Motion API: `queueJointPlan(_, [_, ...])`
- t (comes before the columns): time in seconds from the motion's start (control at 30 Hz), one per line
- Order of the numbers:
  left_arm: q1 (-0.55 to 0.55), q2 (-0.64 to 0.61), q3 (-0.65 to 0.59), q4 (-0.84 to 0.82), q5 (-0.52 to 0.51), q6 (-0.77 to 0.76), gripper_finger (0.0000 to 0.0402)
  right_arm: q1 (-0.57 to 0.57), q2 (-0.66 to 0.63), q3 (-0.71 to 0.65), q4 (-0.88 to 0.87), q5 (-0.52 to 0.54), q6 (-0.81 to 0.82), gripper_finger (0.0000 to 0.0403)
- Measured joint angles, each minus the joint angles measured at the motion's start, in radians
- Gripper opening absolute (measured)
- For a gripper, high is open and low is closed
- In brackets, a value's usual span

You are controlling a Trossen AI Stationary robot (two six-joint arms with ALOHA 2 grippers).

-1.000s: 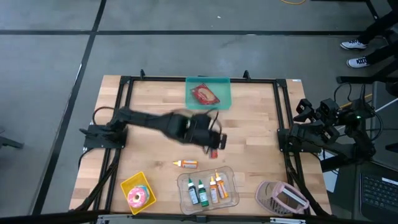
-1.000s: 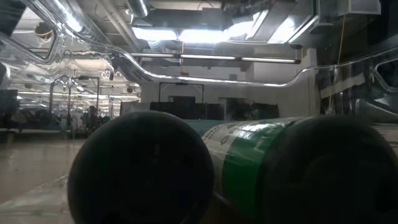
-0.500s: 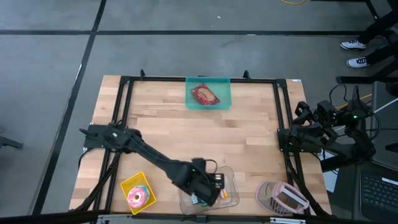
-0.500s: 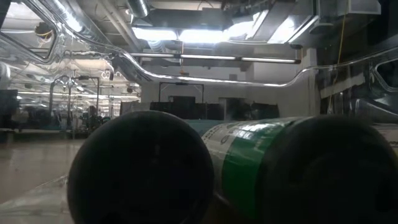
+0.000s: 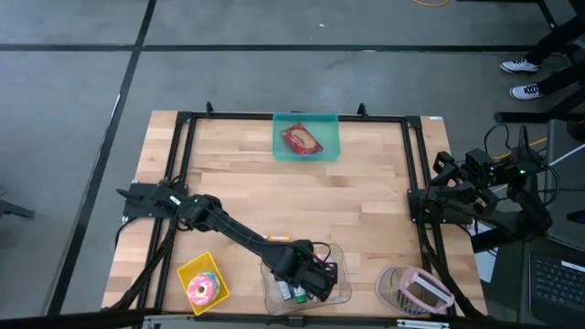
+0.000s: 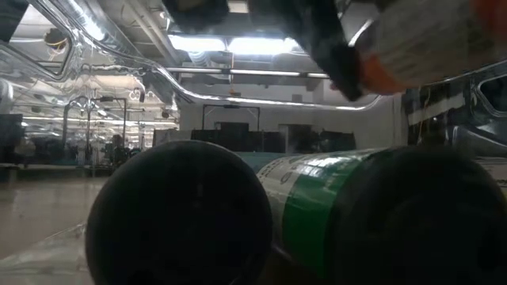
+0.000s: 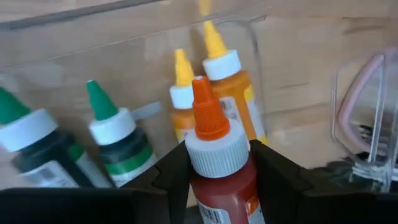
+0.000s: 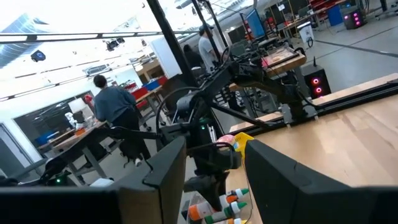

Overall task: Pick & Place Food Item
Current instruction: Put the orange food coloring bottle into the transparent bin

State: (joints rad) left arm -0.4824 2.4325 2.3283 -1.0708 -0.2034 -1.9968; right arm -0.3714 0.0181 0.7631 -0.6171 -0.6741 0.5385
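The left gripper [image 7: 214, 180] gripped a red bottle [image 7: 219, 168] between its two fingers [image 7: 171, 177], clamped on the body just below the white collar and orange nozzle. In the high view the gripper [image 5: 315, 277] hung over the clear tray [image 5: 340, 291] at the table's [image 5: 228, 192] 6 o'clock edge. Beneath it in the tray lay two orange bottles [image 7: 214, 93] with yellow nozzles and two green bottles [image 7: 118, 140] with green nozzles, side by side. A yellow box [image 5: 199, 281] holding a pink donut [image 5: 202, 291] sat at the tray's 9 o'clock, and a pink basket [image 5: 416, 292] at its 3 o'clock. At the table's 12 o'clock edge a teal bin [image 5: 307, 137] held a red packet [image 5: 301, 139]. The right gripper [image 5: 445, 163] waited off the 3 o'clock edge, its fingers [image 8: 168, 174] parted around nothing. In the low view the green bottles [image 6: 333, 214] filled the foreground.
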Motion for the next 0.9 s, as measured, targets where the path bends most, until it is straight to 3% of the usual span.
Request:
queueJointPlan(0.47, [0.006,0.026,-0.036,-0.036,0.115,0.007,0.0138,0.000,0.000,0.000,0.000,0.001,0.000,0.0165])
queueJointPlan(0.67, [0.014,0.026,-0.084,0.033,0.143,0.004,0.0140,0.000,0.000,0.000,0.000,0.001,0.000,0.0165])
queueJointPlan(0.9, [0.027,0.024,-0.083,0.013,0.152,0.003,0.0227,0.000,0.000,0.000,0.000,0.004,0.001,0.0165])
